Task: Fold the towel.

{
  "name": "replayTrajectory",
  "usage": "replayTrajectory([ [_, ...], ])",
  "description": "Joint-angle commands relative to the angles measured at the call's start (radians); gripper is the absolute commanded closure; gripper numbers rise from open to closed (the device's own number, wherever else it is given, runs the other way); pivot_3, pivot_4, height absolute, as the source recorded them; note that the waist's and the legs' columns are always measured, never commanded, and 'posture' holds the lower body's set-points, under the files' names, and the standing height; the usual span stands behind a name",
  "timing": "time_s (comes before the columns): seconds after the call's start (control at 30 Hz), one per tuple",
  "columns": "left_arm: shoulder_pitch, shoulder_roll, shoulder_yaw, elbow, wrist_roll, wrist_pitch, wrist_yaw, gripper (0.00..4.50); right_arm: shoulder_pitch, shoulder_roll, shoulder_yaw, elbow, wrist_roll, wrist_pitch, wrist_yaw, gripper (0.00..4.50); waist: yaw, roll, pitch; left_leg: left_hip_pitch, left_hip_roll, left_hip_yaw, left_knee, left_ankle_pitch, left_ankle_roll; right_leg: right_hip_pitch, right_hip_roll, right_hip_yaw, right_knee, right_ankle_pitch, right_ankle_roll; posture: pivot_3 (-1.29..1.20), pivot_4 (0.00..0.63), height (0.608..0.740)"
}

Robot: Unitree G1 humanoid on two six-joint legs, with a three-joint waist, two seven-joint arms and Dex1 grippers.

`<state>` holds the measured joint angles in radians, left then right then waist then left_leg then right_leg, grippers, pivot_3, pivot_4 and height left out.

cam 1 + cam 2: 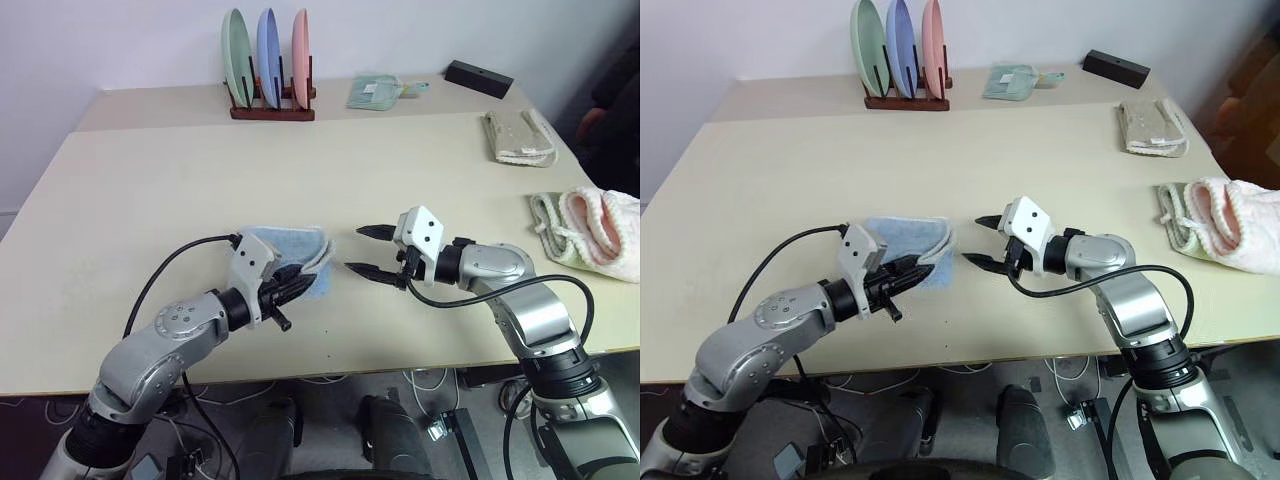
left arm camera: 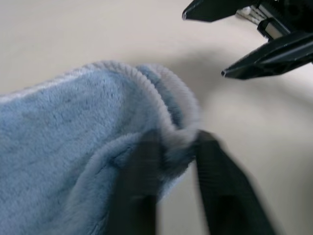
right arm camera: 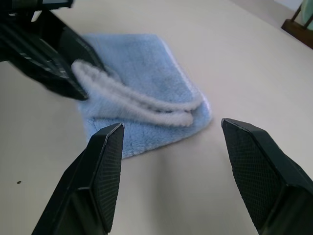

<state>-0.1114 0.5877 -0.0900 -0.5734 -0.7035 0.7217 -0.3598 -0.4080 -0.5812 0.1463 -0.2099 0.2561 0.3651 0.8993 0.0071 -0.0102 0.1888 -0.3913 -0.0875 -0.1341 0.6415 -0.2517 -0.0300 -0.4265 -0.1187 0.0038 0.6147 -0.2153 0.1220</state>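
One towel [image 1: 285, 248], light blue with a whitish trimmed edge, lies folded into a small packet on the table [image 1: 150, 190], directly ahead of the left gripper [image 1: 296, 284] and just to the open side of the right gripper [image 1: 368, 251]. Its long axis runs roughly side to side across the table, from the left gripper toward the right one, and the doubled trimmed edges face the right gripper. The left gripper's two black fingers [image 2: 142, 196] sit on either side of a raised fold at the towel's near corner, with the cloth bunched between them; whether they are actually squeezing it or only standing around it cannot be told. The right gripper hangs just beyond the towel's trimmed end, apart from the cloth, its two fingers spread wide with nothing between them. Farther off behind the grippers stand three plates [image 1: 268, 45] upright in one wooden rack [image 1: 272, 108]. Off to the right gripper's outer side lie two other cloths, one beige folded towel [image 1: 520, 137] and one pink-and-white fluffy towel [image 1: 590, 226], plus one small green cloth [image 1: 375, 92] and one black box [image 1: 479, 78].
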Motion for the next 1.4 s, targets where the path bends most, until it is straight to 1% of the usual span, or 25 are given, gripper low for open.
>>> replayTrajectory([
  [0.03, 0.058, 0.021, 0.143, -0.089, -0.113, 0.026, -0.031, 1.63, -0.008, -0.008, -0.027, -0.019, 0.001, -0.019, -0.006, 1.25, -0.001, 0.0, 0.0, 0.0, 0.0, 0.0, 0.0, 0.0, 0.0, 0.0, 0.0, 0.0, 0.0, 0.0, 0.0, 0.0, 0.15, 0.74],
  [0.07, 0.092, 0.033, 0.196, -0.105, -0.156, 0.031, -0.048, 1.63, -0.012, -0.008, -0.029, -0.014, 0.004, -0.016, -0.004, 1.25, -0.003, 0.0, 0.0, 0.0, 0.0, 0.0, 0.0, 0.0, 0.0, 0.0, 0.0, 0.0, 0.0, 0.0, 0.0, 0.0, 0.15, 0.74],
  [0.13, 0.152, 0.046, 0.307, -0.126, -0.236, 0.026, -0.072, 1.59, -0.024, -0.005, -0.032, -0.005, 0.012, -0.007, -0.001, 1.82, -0.003, 0.0, 0.0, 0.0, 0.001, 0.0, -0.001, 0.0, 0.0, -0.001, 0.0, 0.0, 0.0, 0.0, 0.0, 0.0, 0.15, 0.74],
  [0.17, 0.165, 0.037, 0.379, -0.112, -0.283, 0.019, -0.05, 1.91, -0.032, 0.0, -0.031, -0.008, 0.026, 0.001, 0.006, 2.17, -0.002, 0.0, 0.0, 0.0, 0.002, 0.0, -0.001, 0.0, 0.0, -0.001, 0.0, 0.0, 0.0, 0.0, 0.0, 0.0, 0.15, 0.74],
  [0.2, 0.167, 0.032, 0.424, -0.096, -0.303, 0.015, -0.029, 2.23, -0.04, 0.007, -0.031, -0.01, 0.036, 0.007, 0.009, 2.63, -0.001, 0.0, 0.0, 0.0, 0.002, 0.0, -0.001, 0.0, 0.0, -0.001, 0.0, 0.0, 0.0, -0.001, -0.002, 0.0, 0.15, 0.74],
  [0.23, 0.16, 0.035, 0.447, -0.081, -0.278, 0.008, -0.007, 2.53, -0.052, 0.022, -0.029, -0.011, 0.045, 0.016, 0.003, 3.17, 0.002, 0.0, 0.0, 0.0, 0.002, 0.0, -0.001, 0.0, 0.0, 0.0, 0.0, 0.0, 0.0, -0.002, -0.003, 0.0, 0.15, 0.74],
  [0.3, 0.136, 0.049, 0.448, -0.052, -0.206, 0.005, 0.032, 3.49, -0.077, 0.059, -0.021, -0.015, 0.06, 0.039, -0.016, 4.2, 0.005, 0.0, 0.0, 0.0, 0.002, 0.0, -0.001, 0.0, 0.0, 0.0, 0.0, 0.0, 0.0, -0.001, -0.003, 0.0, 0.15, 0.74],
  [0.33, 0.124, 0.053, 0.438, -0.042, -0.169, 0.002, 0.048, 4.03, -0.086, 0.078, -0.017, -0.02, 0.068, 0.052, -0.025, 4.5, 0.006, 0.0, 0.0, 0.0, 0.002, 0.0, 0.0, 0.0, 0.0, 0.001, 0.0, 0.0, 0.0, -0.001, -0.003, 0.0, 0.15, 0.74],
  [0.37, 0.106, 0.054, 0.414, -0.027, -0.125, -0.003, 0.065, 4.46, -0.097, 0.101, -0.007, -0.024, 0.07, 0.066, -0.039, 4.5, 0.006, 0.0, 0.0, 0.0, 0.001, 0.0, 0.0, 0.0, 0.0, 0.001, 0.0, -0.001, 0.0, -0.001, -0.003, 0.0, 0.15, 0.74],
  [0.47, 0.063, 0.027, 0.343, 0.014, -0.022, -0.031, 0.09, 4.46, -0.123, 0.161, 0.027, -0.014, 0.046, 0.098, -0.087, 4.5, 0.005, 0.0, 0.0, 0.0, -0.001, 0.0, 0.0, 0.0, 0.0, 0.001, 0.0, -0.001, 0.0, 0.0, 0.0, 0.0, 0.15, 0.74],
  [0.57, 0.015, -0.033, 0.215, 0.098, 0.096, -0.072, 0.103, 4.46, -0.137, 0.237, 0.109, 0.03, 0.002, 0.131, -0.133, 4.5, 0.003, 0.0, 0.0, 0.0, -0.001, 0.0, 0.0, 0.0, 0.0, 0.0, 0.0, 0.0, 0.0, 0.0, 0.0, 0.0, 0.15, 0.74],
  [0.7, 0.016, -0.062, 0.105, 0.2, 0.229, -0.116, 0.084, 4.46, -0.112, 0.271, 0.205, 0.14, -0.099, 0.146, -0.191, 4.5, 0.0, 0.0, 0.0, 0.0, -0.001, 0.0, -0.001, 0.0, -0.001, -0.001, 0.0, 0.0, 0.001, 0.001, 0.0, 0.0, 0.15, 0.74],
  [0.77, 0.031, -0.075, 0.093, 0.236, 0.255, -0.134, 0.072, 4.46, -0.095, 0.273, 0.231, 0.191, -0.137, 0.139, -0.212, 4.5, -0.001, 0.0, 0.0, 0.0, -0.001, 0.0, -0.002, 0.0, -0.001, -0.001, 0.0, 0.0, 0.001, 0.001, 0.0, 0.0, 0.15, 0.74],
  [0.87, 0.062, -0.091, 0.085, 0.286, 0.306, -0.189, 0.054, 4.46, -0.08, 0.278, 0.235, 0.233, -0.167, 0.137, -0.237, 4.5, -0.001, 0.001, -0.001, 0.0, -0.001, 0.0, -0.002, 0.001, -0.001, -0.001, 0.0, 0.0, 0.001, 0.001, 0.0, 0.0, 0.15, 0.74],
  [0.9, 0.074, -0.099, 0.092, 0.288, 0.31, -0.208, 0.044, 4.46, -0.078, 0.282, 0.226, 0.226, -0.163, 0.137, -0.242, 4.5, -0.001, 0.001, -0.002, 0.001, -0.001, 0.0, -0.003, 0.001, -0.001, -0.001, 0.0, 0.0, 0.001, 0.001, 0.0, 0.0, 0.15, 0.74],
  [0.97, 0.094, -0.127, 0.132, 0.255, 0.274, -0.228, 0.03, 4.46, -0.076, 0.292, 0.18, 0.184, -0.121, 0.16, -0.239, 4.5, -0.002, 0.001, -0.002, 0.002, -0.001, 0.0, -0.004, 0.001, -0.001, 0.0, 0.0, 0.0, 0.001, 0.001, 0.0, 0.0, 0.15, 0.74],
  [1.07, 0.116, -0.157, 0.196, 0.201, 0.225, -0.252, 0.014, 4.5, -0.07, 0.282, 0.117, 0.112, -0.054, 0.214, -0.221, 3.7, -0.001, 0.001, -0.001, 0.002, -0.001, -0.001, -0.004, 0.001, -0.001, 0.0, 0.0, 0.0, 0.0, 0.001, 0.0, 0.0, 0.15, 0.74],
  [1.1, 0.127, -0.162, 0.225, 0.176, 0.206, -0.258, 0.009, 4.5, -0.066, 0.273, 0.088, 0.076, -0.022, 0.251, -0.214, 3.26, 0.0, 0.0, -0.001, 0.002, 0.0, -0.001, -0.004, 0.001, -0.001, -0.001, 0.0, 0.0, 0.0, 0.001, 0.0, 0.0, 0.15, 0.74],
  [1.17, 0.16, -0.156, 0.278, 0.13, 0.18, -0.271, -0.009, 4.5, -0.058, 0.262, 0.021, 0.011, 0.045, 0.347, -0.22, 2.23, -0.001, 0.0, -0.001, 0.001, 0.0, -0.002, -0.004, 0.001, -0.001, -0.001, 0.0, 0.0, 0.0, 0.001, 0.0, 0.0, 0.15, 0.74],
  [1.23, 0.204, -0.125, 0.313, 0.094, 0.197, -0.302, -0.042, 4.5, -0.053, 0.258, -0.039, -0.033, 0.1, 0.458, -0.247, 1.23, -0.001, 0.0, -0.001, 0.001, 0.0, -0.002, -0.004, 0.001, -0.001, -0.001, 0.0, 0.0, 0.0, 0.001, 0.0, 0.0, 0.15, 0.74],
  [1.3, 0.239, -0.1, 0.344, 0.075, 0.205, -0.323, -0.07, 4.5, -0.052, 0.259, -0.071, -0.061, 0.136, 0.565, -0.278, 0.2, -0.001, 0.001, -0.001, 0.001, 0.0, -0.002, -0.005, 0.001, -0.001, -0.001, 0.0, 0.0, 0.0, 0.0, 0.0, 0.0, 0.15, 0.74],
  [1.33, 0.252, -0.089, 0.36, 0.068, 0.201, -0.33, -0.083, 4.5, -0.055, 0.271, -0.093, -0.063, 0.157, 0.622, -0.3, 0.09, -0.001, 0.001, -0.001, 0.001, 0.0, -0.002, -0.005, 0.001, -0.001, -0.001, 0.0, 0.0, 0.0, 0.0, 0.0, 0.0, 0.15, 0.74],
  [1.4, 0.271, -0.071, 0.383, 0.053, 0.193, -0.346, -0.114, 4.5, -0.068, 0.318, -0.155, -0.046, 0.205, 0.731, -0.354, 0.09, -0.001, 0.001, -0.001, 0.001, 0.0, -0.001, -0.006, 0.001, -0.001, -0.002, 0.0, 0.0, 0.0, 0.0, -0.001, 0.0, 0.15, 0.74],
])
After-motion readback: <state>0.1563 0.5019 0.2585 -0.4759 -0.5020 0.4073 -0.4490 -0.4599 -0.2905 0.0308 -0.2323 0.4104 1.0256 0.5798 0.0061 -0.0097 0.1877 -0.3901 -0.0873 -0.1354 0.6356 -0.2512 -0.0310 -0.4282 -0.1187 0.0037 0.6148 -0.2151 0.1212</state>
